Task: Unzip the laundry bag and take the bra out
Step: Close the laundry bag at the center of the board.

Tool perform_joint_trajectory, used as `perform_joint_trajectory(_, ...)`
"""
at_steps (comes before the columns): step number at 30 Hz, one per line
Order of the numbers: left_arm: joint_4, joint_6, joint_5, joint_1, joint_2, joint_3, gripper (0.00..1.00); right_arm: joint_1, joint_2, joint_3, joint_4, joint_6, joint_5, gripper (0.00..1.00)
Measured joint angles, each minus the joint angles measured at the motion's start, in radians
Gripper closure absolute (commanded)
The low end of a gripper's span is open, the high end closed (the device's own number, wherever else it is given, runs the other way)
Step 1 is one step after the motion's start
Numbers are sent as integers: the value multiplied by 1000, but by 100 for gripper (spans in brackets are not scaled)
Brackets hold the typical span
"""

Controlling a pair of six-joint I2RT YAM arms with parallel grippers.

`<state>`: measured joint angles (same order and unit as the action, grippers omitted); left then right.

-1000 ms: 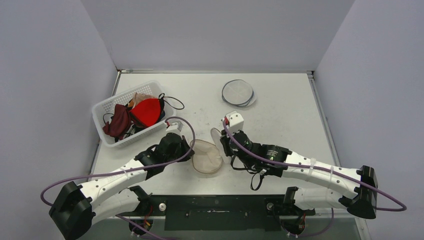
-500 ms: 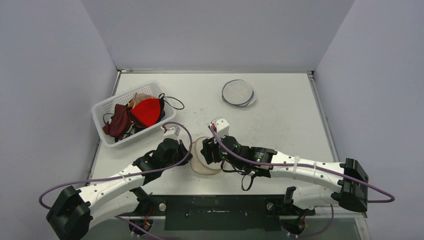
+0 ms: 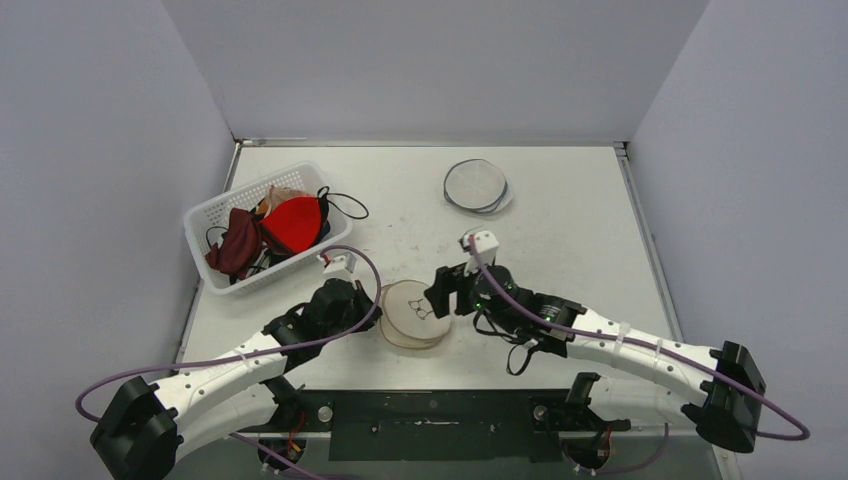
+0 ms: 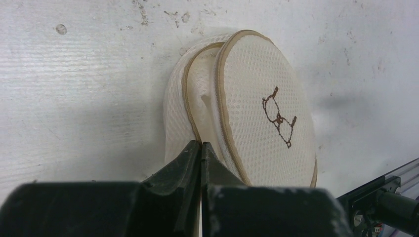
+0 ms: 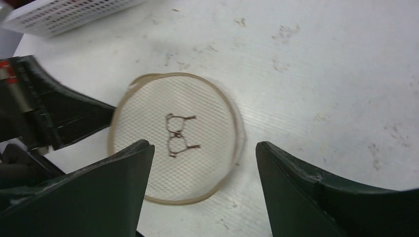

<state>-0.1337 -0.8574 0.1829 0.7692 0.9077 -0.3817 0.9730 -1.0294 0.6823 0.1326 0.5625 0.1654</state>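
Observation:
The laundry bag (image 3: 414,313) is a round cream mesh pouch with brown trim and a small brown embroidered figure, lying flat near the front of the table. Its top panel lies down over it, so its inside is hidden and no bra shows there. My left gripper (image 3: 379,311) is at the bag's left edge. In the left wrist view that gripper (image 4: 201,144) is shut on the brown-trimmed rim of the bag (image 4: 262,113). My right gripper (image 3: 445,293) hovers just right of the bag. In the right wrist view it (image 5: 202,144) stands open and empty over the bag (image 5: 178,136).
A white slotted basket (image 3: 245,190) at the left holds red, maroon and beige garments with black straps hanging over its side. A second round grey mesh bag (image 3: 477,186) lies at the back centre. Walls enclose the table on three sides.
My right gripper let go of the bag's raised top panel, opened wide and drew back to the right. The panel dropped flat onto the bag. The left gripper kept its hold.

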Motion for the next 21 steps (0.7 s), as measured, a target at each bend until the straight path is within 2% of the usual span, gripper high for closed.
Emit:
perform_joint_trajectory(4, -32, -6, 20, -2, -9, 0, 100, -160, 43, -186, -69, 93, -144, 21)
perform_joint_trajectory(7, -61, -14, 36, -5, -37, 0, 100, -192, 23, -267, -119, 159, -241, 21)
perform_joint_trajectory(12, -89, -26, 56, -5, -84, 0, 98, -221, -63, -307, -255, 244, -348, 22)
perform_joint_trajectory(17, -133, -38, 66, -6, -131, 0, 56, -235, -156, -314, -374, 297, -406, 27)
perform_joint_trajectory(19, -144, -50, 68, -7, -169, 0, 49, -239, -183, -315, -403, 311, -422, 33)
perform_joint_trajectory(21, -146, -59, 67, -9, -204, 1, 46, -240, -205, -315, -425, 316, -431, 38)
